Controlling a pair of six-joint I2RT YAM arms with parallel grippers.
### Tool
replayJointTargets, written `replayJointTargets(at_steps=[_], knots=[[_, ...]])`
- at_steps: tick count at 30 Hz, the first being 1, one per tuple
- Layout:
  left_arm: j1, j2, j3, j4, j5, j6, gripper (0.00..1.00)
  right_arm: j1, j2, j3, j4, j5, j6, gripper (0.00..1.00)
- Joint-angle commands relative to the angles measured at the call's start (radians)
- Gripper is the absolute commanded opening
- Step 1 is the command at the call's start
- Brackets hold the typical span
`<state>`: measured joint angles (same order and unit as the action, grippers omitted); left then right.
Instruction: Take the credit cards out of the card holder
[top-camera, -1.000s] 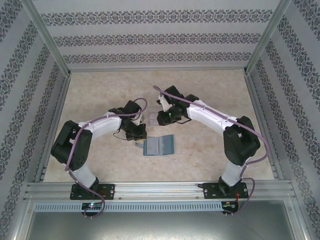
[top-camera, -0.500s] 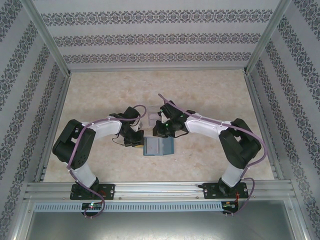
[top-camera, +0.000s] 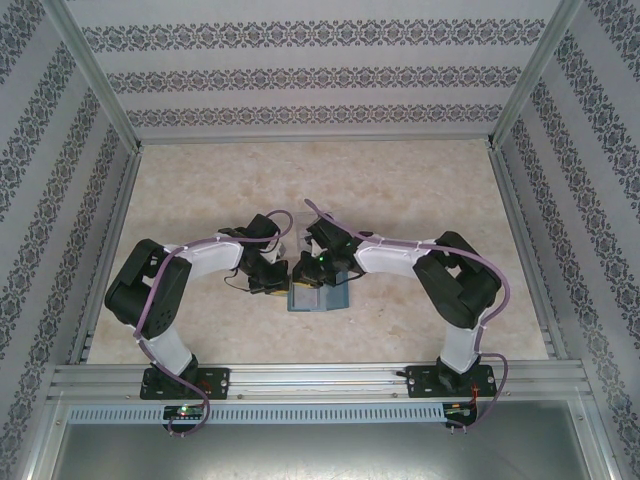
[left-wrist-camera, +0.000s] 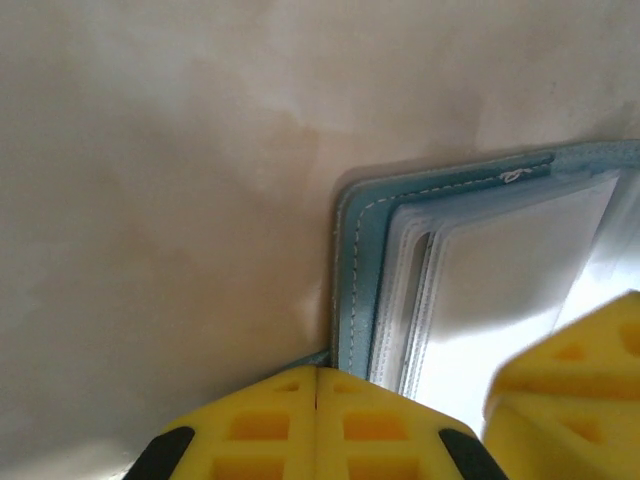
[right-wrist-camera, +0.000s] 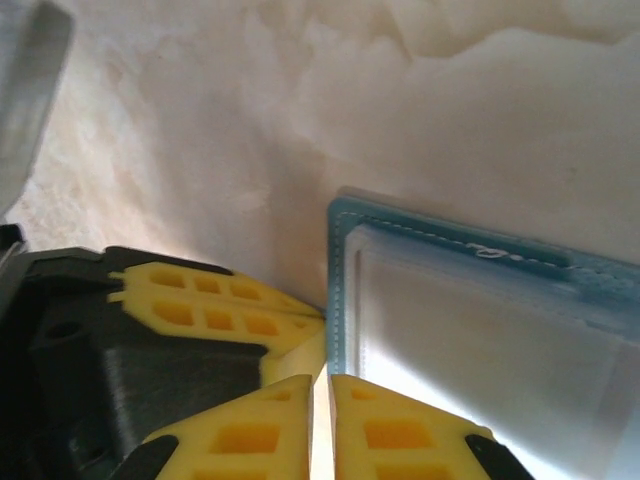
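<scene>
Left hand (top-camera: 272, 277), top view: tips at the far-left corner of the card holder (top-camera: 326, 299). Right hand (top-camera: 304, 270) is at the same corner, just beside the left one.
Count: 2 arms, 2 hands, 1 card holder. It lies open and flat on the surface (top-camera: 420, 190), midway between the left and right edges and nearer the near edge. Credit cards: cannot count any from here.
Versus 0.5 s ago: right arm has reached further toward the left hand, its hand now over the holder's far-left corner. Left arm and holder are unchanged.

Left wrist view: left hand (left-wrist-camera: 315, 385) has its two yellow pads pressed together, tips touching the teal corner of the card holder (left-wrist-camera: 355, 270). Cannot tell whether anything thin lies between them. A stack of clear sleeves (left-wrist-camera: 500, 265) fills the holder, several layers, contents not legible. One yellow finger (left-wrist-camera: 575, 390) of the right hand hovers above the sleeves.

Right wrist view: right hand (right-wrist-camera: 327, 390) is slightly open, a thin pale gap between its pads, tips at the corner of the card holder (right-wrist-camera: 337, 270). One left-hand finger (right-wrist-camera: 210, 300) meets that corner.
</scene>
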<state>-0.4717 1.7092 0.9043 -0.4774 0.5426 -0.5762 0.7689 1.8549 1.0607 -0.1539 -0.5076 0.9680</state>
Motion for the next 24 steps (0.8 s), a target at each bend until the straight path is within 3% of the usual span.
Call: replayJointTargets(at_steps=[1,8,24], knots=[[-0.012,0.019,-0.026,0.008,-0.005,0.001,0.05,0.012,0.026,-0.017,0.016,-0.011,0.023,0.15],[-0.012,0.017,-0.022,0.003,-0.008,-0.002,0.05,0.023,0.040,-0.014,-0.021,0.011,0.016,0.21],[-0.012,0.017,-0.016,-0.006,-0.009,0.001,0.05,0.052,0.040,0.124,-0.420,0.244,-0.136,0.39]])
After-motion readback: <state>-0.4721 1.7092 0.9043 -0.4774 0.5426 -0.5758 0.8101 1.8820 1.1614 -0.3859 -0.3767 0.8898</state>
